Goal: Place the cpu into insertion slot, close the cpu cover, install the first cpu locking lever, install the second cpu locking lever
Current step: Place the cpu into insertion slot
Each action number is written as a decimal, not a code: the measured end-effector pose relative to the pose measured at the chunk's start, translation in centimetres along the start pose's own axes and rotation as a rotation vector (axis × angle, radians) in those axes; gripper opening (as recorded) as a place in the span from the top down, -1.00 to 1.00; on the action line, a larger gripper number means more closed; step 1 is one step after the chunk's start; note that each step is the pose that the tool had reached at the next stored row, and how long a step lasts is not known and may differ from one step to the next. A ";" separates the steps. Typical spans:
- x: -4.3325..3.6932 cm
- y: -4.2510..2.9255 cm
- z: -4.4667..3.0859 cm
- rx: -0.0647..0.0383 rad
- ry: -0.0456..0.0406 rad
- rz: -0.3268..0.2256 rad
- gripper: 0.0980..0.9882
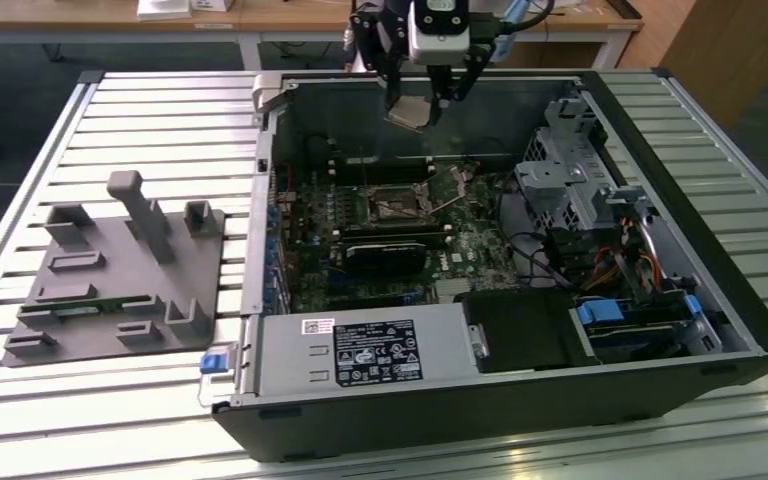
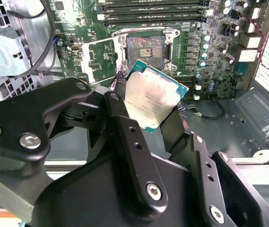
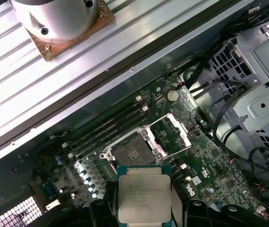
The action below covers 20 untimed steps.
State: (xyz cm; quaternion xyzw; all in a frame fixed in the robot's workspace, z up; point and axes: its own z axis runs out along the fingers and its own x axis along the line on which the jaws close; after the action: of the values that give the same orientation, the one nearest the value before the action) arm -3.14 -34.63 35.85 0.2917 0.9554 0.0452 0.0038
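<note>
From the exterior view's left: a grey fixture [image 1: 111, 265] on the table [image 1: 157, 110], then the open computer case [image 1: 491, 410], where the tool [image 1: 422, 98], high over its far side, pinches the cpu [image 1: 408, 113] by its edges, well apart from the bare insertion slot [image 1: 395, 205] below, with the cpu cover [image 3: 172, 135], in the first wrist view, swung open beside the slot.

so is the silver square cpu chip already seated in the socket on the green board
No, the pale silver square cpu chip is clamped between the black fingers, clear of the dark-centred square socket, which lies bare.
</note>
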 end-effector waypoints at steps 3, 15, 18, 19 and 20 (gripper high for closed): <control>0.01 -0.01 0.02 0.000 -0.0018 0.020 0.00; 0.07 -0.03 0.19 -0.002 -0.0090 0.100 0.00; 0.07 -0.04 0.27 -0.002 -0.0131 0.144 0.00; 0.07 -0.04 0.30 -0.003 -0.0143 0.158 0.00; 0.07 -0.04 0.33 -0.003 -0.0155 0.170 0.00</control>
State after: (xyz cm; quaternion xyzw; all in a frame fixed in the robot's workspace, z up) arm -3.21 -34.60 35.52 0.3723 0.9270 0.0444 0.0077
